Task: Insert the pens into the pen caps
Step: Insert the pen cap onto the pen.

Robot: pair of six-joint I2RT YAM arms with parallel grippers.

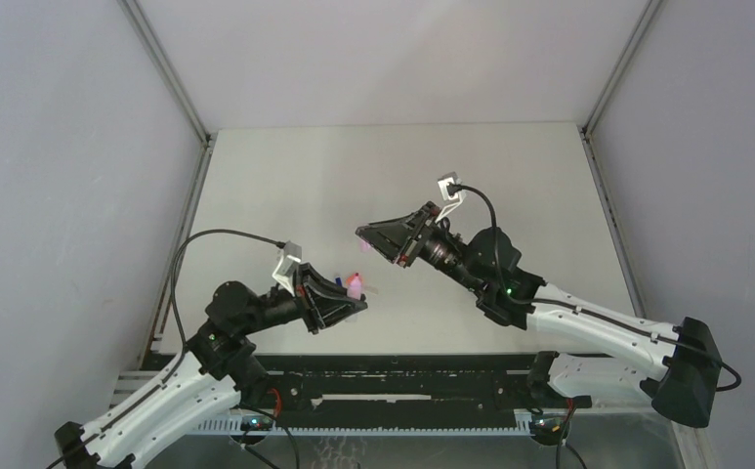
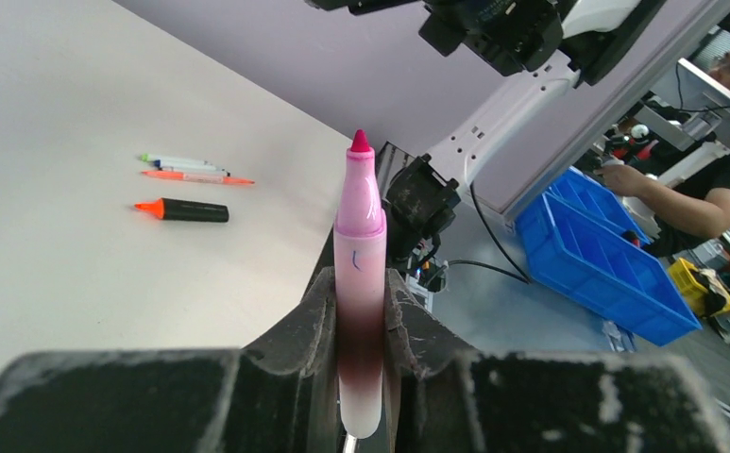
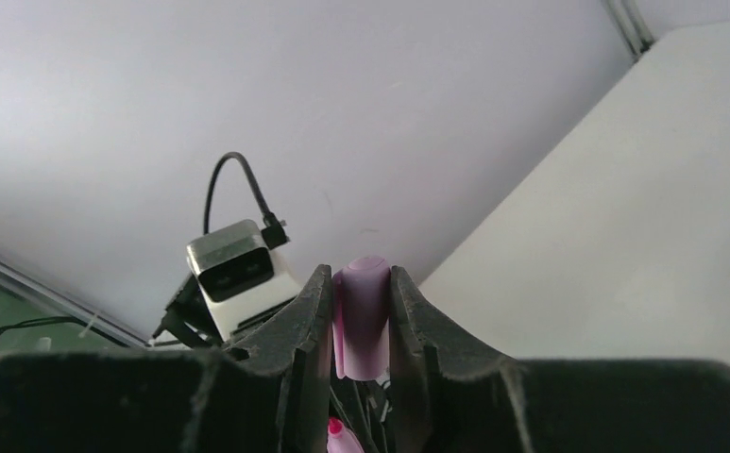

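Observation:
My left gripper (image 2: pixel 360 288) is shut on the lilac-pink highlighter (image 2: pixel 359 217), one of the pens. It stands upright between the fingers with its bare magenta tip on top. In the top view this gripper (image 1: pixel 352 296) holds the highlighter (image 1: pixel 355 285) above the table's near middle. My right gripper (image 3: pixel 360 278) is shut on the lilac pen cap (image 3: pixel 361 321); the highlighter's tip (image 3: pixel 337 436) shows just below it. In the top view the right gripper (image 1: pixel 364 237) hovers a short way beyond the left one, and cap and tip are apart. The other caps are out of view.
On the table lie a black orange-tipped highlighter (image 2: pixel 183 210), a thin orange pen (image 2: pixel 195 176) and pale and blue pens (image 2: pixel 179 162). The right arm (image 2: pixel 493 38) hangs above the left gripper. Blue bins (image 2: pixel 606 255) and a person (image 2: pixel 691 189) are beyond the table edge.

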